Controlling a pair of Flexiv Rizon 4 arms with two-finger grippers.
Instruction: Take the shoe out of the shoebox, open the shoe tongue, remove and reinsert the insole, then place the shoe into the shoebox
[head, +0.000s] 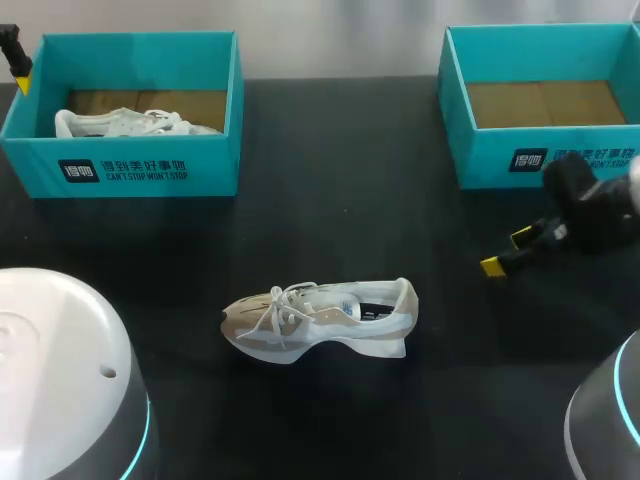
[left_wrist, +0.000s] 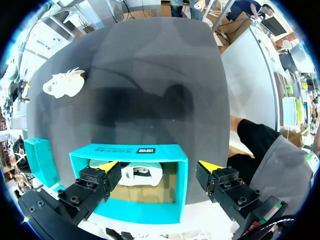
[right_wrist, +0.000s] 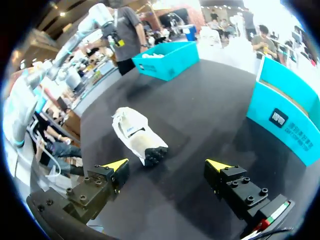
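Right of the shoe (head: 320, 320), the right claw (head: 506, 252) hangs open, as does the left claw (left_wrist: 159, 166); a skewed approach could shove the shoe away.

matt black table (head: 340, 180); mesh-cloth shoe (head: 320, 318); smooth teal cardboard shoeboxes (head: 130, 165).

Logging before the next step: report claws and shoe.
Left claw open at left shoebox, second shoe inside. Right claw open by right shoebox. Shoe out on table, ungripped. Nothing between it and right claw.
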